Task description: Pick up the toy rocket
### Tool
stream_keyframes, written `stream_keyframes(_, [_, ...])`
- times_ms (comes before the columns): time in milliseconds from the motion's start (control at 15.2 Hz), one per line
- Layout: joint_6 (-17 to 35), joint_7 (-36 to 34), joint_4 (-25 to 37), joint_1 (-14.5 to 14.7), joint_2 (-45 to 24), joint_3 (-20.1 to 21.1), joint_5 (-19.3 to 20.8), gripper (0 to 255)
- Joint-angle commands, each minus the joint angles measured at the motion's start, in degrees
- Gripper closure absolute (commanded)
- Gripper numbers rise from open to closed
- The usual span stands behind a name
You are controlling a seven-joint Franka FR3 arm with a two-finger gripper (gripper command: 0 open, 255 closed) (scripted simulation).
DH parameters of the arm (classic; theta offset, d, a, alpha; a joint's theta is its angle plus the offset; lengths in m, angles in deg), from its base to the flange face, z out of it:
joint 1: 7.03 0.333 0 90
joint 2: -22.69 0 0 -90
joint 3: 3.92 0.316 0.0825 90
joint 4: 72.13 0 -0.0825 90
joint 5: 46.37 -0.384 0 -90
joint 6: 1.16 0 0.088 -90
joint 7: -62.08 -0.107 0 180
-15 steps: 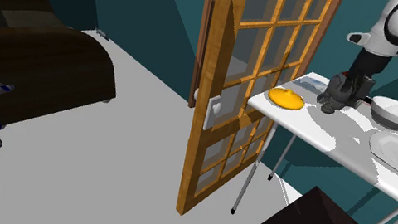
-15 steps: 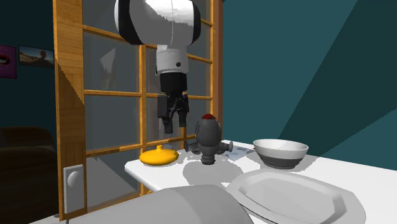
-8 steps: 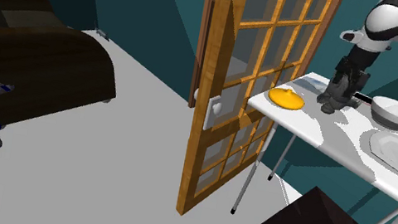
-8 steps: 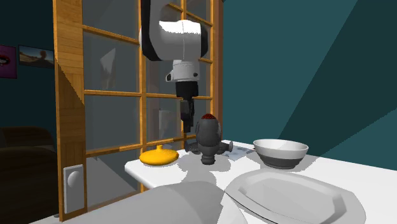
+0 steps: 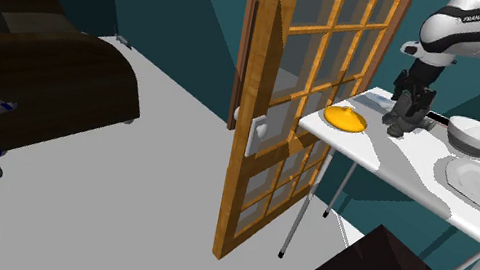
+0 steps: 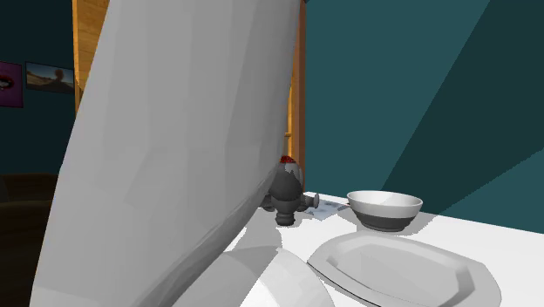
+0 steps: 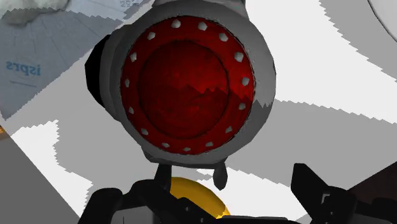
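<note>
Approach step, I'd say. The pincer (image 7: 207,191) hangs off to one side of the toy rocket (image 7: 191,86), with its fingers (image 7: 324,197) spread apart and touching nothing. The rocket stands upright on the white table (image 5: 394,171) below and to one side of the pincer, red nose pointing up. Next move probably: shift sideways over the rocket, drop straight down so it straddles the grey body, then squeeze. That rounded body could slip.

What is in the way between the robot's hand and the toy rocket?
Nothing visible. The open gripper hangs off to the side of the grey rocket, looking down on its red nose.
</note>
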Motion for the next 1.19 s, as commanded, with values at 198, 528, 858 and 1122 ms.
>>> stream_keyframes(198, [2.83,0.24,-2.28,-0.01,-0.68,-0.38,-0.37,0])
stream_keyframes(528, [2.81,0.32,-2.17,0.00,-0.80,-0.43,-0.46,255])
stream_keyframes(858, [2.83,0.25,-2.27,-0.01,-0.69,-0.38,-0.38,255])
stream_keyframes(1122, [-0.29,-0.04,0.22,0.04,0.14,0.10,0.09,255])
